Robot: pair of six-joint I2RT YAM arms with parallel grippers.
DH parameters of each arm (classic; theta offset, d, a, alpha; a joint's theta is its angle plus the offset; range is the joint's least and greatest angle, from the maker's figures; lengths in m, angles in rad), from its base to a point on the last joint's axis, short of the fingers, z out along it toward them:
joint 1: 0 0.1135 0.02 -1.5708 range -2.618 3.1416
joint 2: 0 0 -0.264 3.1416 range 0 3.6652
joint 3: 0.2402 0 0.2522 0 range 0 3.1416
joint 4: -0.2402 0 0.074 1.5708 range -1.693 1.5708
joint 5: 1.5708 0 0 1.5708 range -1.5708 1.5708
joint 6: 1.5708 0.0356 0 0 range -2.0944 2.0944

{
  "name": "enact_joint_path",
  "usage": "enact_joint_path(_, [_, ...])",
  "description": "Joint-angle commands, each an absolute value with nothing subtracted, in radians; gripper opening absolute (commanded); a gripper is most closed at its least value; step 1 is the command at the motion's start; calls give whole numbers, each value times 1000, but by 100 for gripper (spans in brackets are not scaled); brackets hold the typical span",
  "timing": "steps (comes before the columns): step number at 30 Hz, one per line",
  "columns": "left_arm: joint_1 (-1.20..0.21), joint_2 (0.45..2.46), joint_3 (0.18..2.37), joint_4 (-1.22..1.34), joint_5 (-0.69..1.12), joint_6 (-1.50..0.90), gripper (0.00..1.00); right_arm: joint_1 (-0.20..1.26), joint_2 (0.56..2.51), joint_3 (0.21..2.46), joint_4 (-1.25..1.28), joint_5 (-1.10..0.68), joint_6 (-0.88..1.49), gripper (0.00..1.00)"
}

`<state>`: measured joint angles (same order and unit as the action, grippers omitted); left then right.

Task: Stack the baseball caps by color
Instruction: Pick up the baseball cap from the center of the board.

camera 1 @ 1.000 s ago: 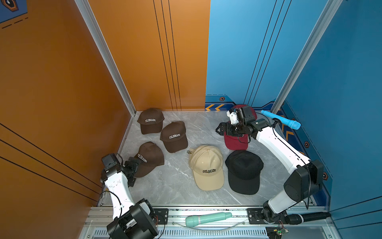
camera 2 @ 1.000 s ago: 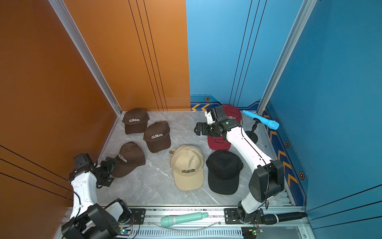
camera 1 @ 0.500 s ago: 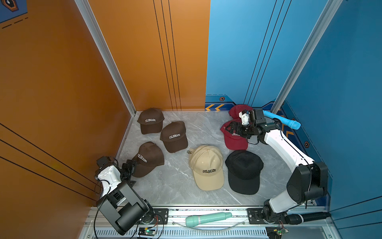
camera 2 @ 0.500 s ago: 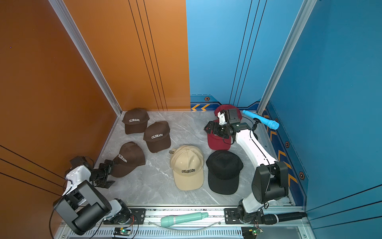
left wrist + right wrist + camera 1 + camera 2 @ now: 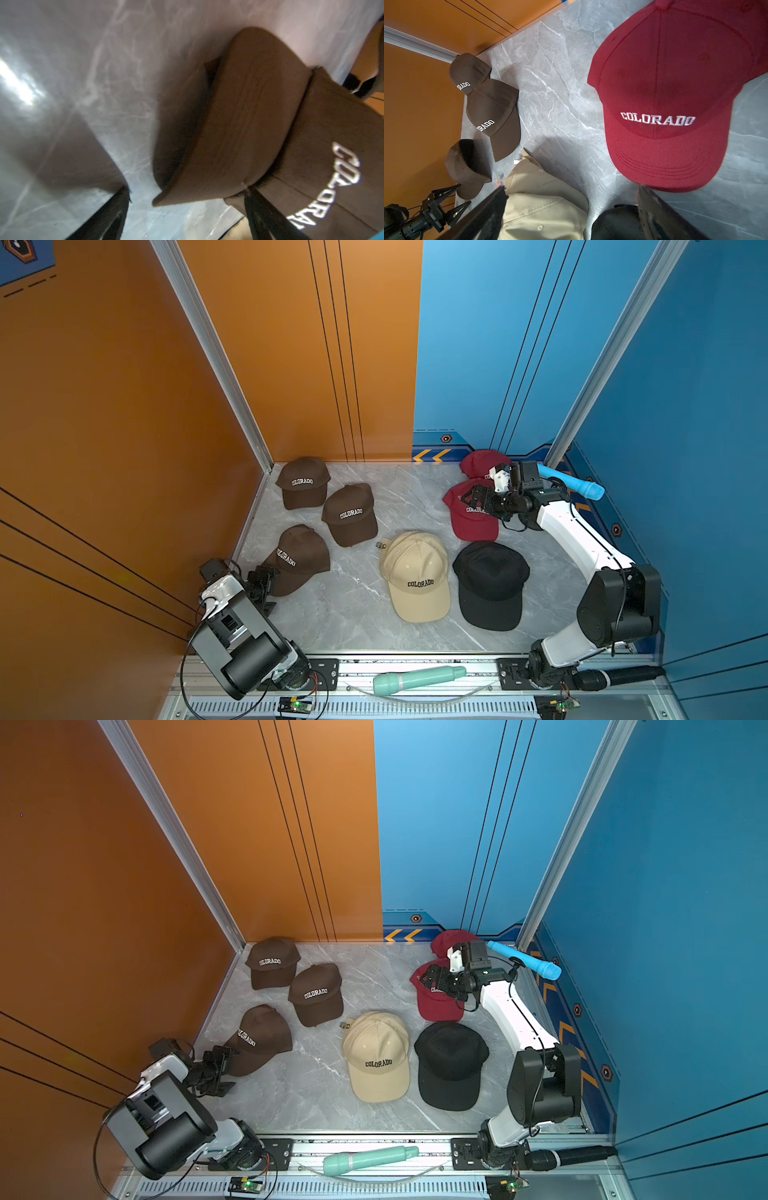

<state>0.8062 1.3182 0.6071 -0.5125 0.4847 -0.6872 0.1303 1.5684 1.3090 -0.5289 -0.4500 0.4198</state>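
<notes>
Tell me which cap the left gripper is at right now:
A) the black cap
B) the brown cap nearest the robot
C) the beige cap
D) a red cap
B: the left gripper is at the brim of the near brown cap, and the left wrist view shows its jaws apart on either side of that brim.

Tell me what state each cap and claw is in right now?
Left gripper, open, jaws astride the near brown cap's brim.
Right gripper, open, empty, above the front red cap.
Near brown cap, crown up, unstacked.
Middle brown cap, crown up, unstacked.
Far brown cap, crown up, unstacked.
Front red cap, crown up, partly over the rear red cap.
Rear red cap, partly covered.
Beige cap, crown up.
Black cap, crown up.
</notes>
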Motion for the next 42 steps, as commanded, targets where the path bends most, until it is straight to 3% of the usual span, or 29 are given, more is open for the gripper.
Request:
enact_joint_path(1, [809,1329,553,-389,501,-736,81,121,1546,1307,-517,-468,420,100])
enact_joint_path(7, [793,1315,507,-293,540,-786,58,118,1536,1307,-530,-468,412,100])
enact_joint_path(14, [772,1293,437,-133,593,-855,50,118,1525,1327,-558,-463,396,100])
enact_joint_path(20, [755,1243,401,-58,612,-893,30,119,1500,1334,-564,-463,396,100])
enact_joint_path(28, [733,1172,387,-22,618,-914,17,129,1471,1367,-581,-459,394,100])
enact_joint_path(32, [723,1146,388,-9,621,-920,0,146,1462,1394,-597,-451,389,100])
enact_joint_path(42, [681,1018,427,17,617,-939,0,205,1445,1453,-650,-410,374,100])
